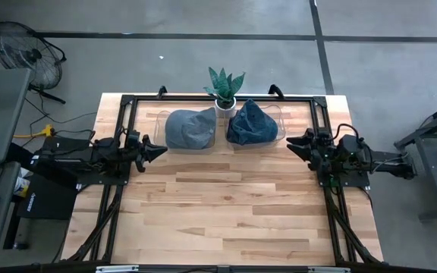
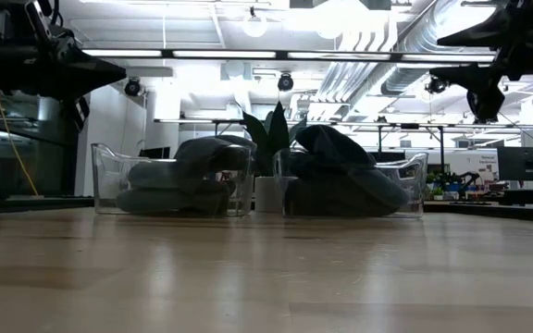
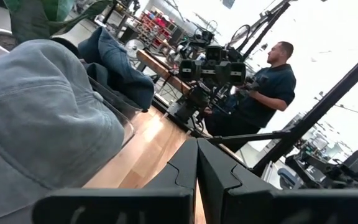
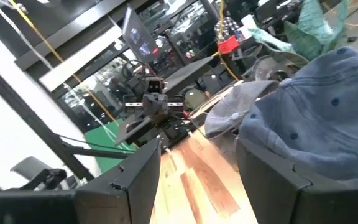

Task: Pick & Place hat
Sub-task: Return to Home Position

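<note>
Two hats rest in clear bins at the table's far side. The light grey-blue hat [image 1: 190,129] [image 3: 36,118] fills the left bin [image 2: 109,180]. The dark blue hat [image 1: 251,123] [image 4: 328,118] sits in the right bin [image 2: 415,185]. My left gripper [image 1: 161,149] [image 3: 197,142] hovers shut above the table, just left of the grey hat. My right gripper [image 1: 290,144] [image 4: 197,155] hovers open, just right of the dark hat. Both are raised clear of the tabletop in the low view and touch nothing.
A potted plant in a white pot [image 1: 225,89] stands between the two bins. The wooden tabletop [image 1: 226,205] stretches bare toward the near edge. A black frame [image 1: 127,102] rims the table's far part. A person [image 3: 272,87] stands in the room beyond the right arm.
</note>
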Robot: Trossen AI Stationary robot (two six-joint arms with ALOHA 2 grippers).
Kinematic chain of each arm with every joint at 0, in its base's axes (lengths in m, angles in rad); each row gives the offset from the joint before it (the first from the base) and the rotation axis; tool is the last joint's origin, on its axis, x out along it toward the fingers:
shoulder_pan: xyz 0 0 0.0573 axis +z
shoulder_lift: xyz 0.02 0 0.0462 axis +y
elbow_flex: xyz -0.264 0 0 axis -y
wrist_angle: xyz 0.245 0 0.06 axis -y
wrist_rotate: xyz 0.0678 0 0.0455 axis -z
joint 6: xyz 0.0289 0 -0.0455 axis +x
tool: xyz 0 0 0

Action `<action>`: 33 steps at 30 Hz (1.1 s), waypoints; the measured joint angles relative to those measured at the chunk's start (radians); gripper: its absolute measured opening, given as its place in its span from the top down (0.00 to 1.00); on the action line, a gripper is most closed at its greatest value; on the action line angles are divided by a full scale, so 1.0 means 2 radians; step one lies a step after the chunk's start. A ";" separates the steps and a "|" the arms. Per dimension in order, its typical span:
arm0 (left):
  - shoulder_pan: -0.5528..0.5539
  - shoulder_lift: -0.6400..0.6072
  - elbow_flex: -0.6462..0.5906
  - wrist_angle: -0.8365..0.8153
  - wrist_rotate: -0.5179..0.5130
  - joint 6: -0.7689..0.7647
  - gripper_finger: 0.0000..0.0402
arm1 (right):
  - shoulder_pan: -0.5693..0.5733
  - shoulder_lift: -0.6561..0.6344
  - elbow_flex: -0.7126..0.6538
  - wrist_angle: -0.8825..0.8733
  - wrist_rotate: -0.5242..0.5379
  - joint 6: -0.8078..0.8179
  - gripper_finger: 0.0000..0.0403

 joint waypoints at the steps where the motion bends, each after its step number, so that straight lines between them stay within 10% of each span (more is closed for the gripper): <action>1: 0.000 0.000 0.000 0.000 0.000 -0.002 1.00 | 0.000 0.003 0.000 0.001 -0.004 -0.001 0.49; 33: 0.000 0.000 0.000 -0.017 0.001 0.002 1.00 | 0.000 0.006 -0.069 0.118 -0.019 -0.071 0.49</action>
